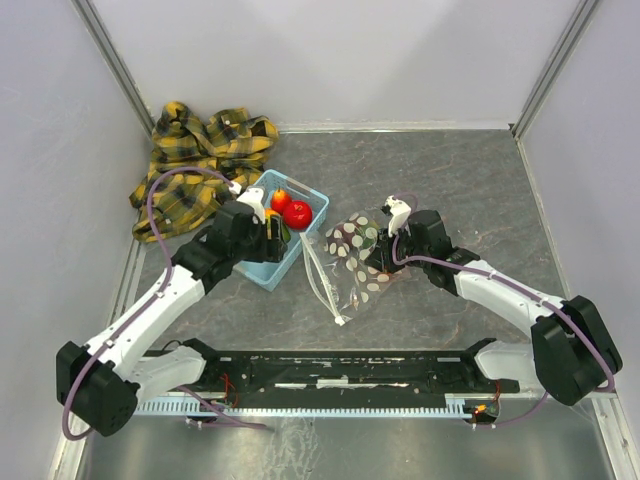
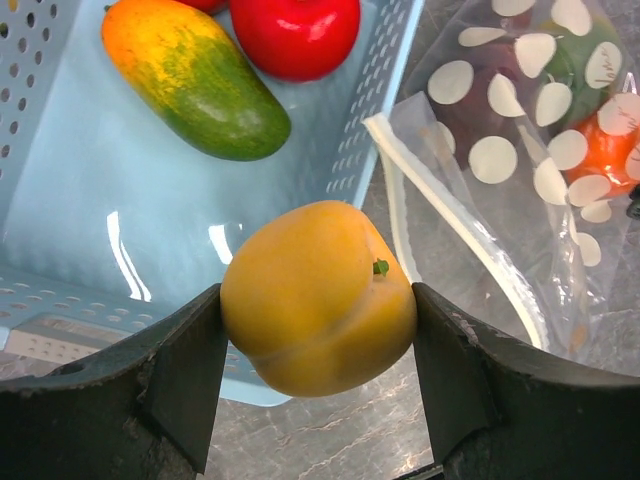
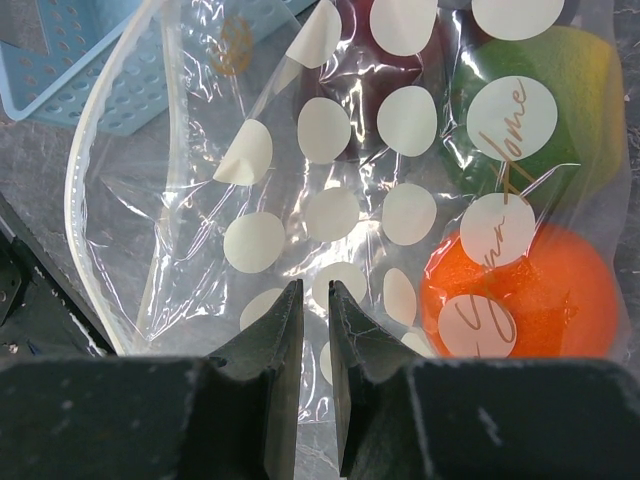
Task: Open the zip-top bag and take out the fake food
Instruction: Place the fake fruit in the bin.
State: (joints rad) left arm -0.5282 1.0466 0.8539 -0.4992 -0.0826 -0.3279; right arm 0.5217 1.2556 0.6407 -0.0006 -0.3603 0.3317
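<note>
The zip-top bag point(image 1: 350, 262) lies on the table right of the basket, its white zip strip point(image 3: 80, 200) gaping open toward the basket. Inside the clear dotted bag point(image 3: 300, 180) I see fake food: an orange fruit point(image 3: 530, 290), a green one point(image 3: 560, 90) and a dark maroon one point(image 3: 350, 40). My right gripper point(image 3: 315, 290) is nearly shut and empty, above the bag. My left gripper point(image 2: 318, 305) is shut on a yellow-orange fruit point(image 2: 300, 280), held above the near wall of the light blue basket point(image 2: 60, 150).
In the basket point(image 1: 312, 199) lie a green-orange mango point(image 2: 195, 75) and a red apple point(image 2: 295, 30). A yellow plaid cloth point(image 1: 200, 160) is bunched at the back left. Grey walls close the table on three sides.
</note>
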